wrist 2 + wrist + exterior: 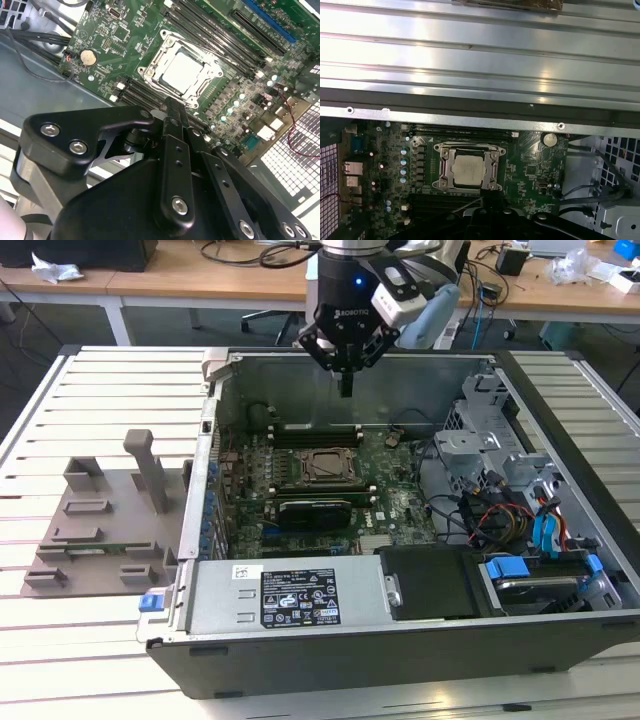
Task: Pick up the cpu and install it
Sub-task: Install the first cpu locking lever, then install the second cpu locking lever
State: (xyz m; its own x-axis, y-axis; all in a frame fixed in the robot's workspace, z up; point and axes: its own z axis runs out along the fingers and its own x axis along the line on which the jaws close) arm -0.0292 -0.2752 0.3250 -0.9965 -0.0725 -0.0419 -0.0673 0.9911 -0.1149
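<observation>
We see the cpu (470, 171) lying flat in the motherboard socket frame (466, 170) inside the open computer case (400, 640), directly below our closed, empty jaws, the gripper (345, 385) hovering above it

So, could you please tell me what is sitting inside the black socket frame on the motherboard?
The cpu lies inside the socket frame, silvery top showing. Its underside and contacts are covered.
</observation>
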